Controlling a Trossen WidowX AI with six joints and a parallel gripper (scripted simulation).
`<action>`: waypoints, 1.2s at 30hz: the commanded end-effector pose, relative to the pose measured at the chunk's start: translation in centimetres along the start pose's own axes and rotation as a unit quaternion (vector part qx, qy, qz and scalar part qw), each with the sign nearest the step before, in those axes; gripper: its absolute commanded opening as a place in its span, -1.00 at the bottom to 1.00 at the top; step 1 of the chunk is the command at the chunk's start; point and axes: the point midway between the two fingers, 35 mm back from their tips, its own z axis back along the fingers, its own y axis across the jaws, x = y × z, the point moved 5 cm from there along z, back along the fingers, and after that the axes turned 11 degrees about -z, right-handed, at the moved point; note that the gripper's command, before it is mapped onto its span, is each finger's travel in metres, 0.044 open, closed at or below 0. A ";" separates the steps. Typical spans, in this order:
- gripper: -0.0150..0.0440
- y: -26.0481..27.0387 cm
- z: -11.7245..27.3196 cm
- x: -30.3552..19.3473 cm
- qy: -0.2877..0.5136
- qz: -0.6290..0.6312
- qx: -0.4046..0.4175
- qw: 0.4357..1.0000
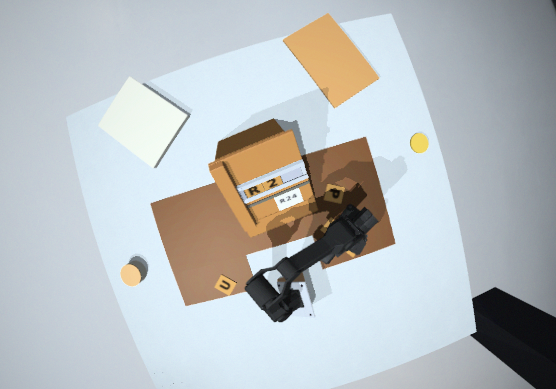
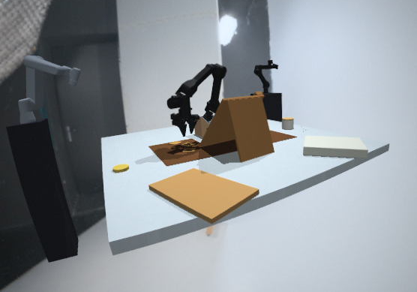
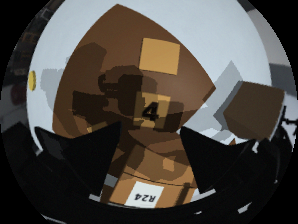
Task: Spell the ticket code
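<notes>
Two tiles (image 1: pixel 254 190) (image 1: pixel 271 183) in rail (image 1: pixel 242 194) | space at rail's right | end effector (image 2: pixel 188 133) (image 3: pixel 152 128) mostly open, empty

1 bright lamp (image 2: pixel 228 30), pale walls (image 2: pixel 337 72).

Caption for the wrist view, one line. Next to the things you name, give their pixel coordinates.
Open claw (image 3: pixel 152 128) above the 4 tile (image 3: pixel 151 111), a blank-faced tile (image 3: pixel 159 56) beyond, ticket (image 3: pixel 144 194) reading R24.

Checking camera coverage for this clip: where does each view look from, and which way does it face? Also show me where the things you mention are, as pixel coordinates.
Top: overhead, facing down at the sloped wooden letter board (image 1: pixel 260 152); black arm (image 1: pixel 312 252) shows.
Exterior: beyond the board, facing its back; arm (image 2: pixel 217 87) shows.
Wrist: on the arm, facing the "4" tile (image 3: pixel 150 111); gripper fingers show.
Top and wrist share the white "R24" ticket (image 1: pixel 288 199) (image 3: pixel 144 194).
</notes>
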 end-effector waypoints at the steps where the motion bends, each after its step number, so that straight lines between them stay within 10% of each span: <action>1: 0.66 0.1 -0.3 0.2 -0.005 -0.025 -0.001 1.000; 36: 0.66 -0.2 -4.8 0.1 -0.004 -0.024 -0.002 1.000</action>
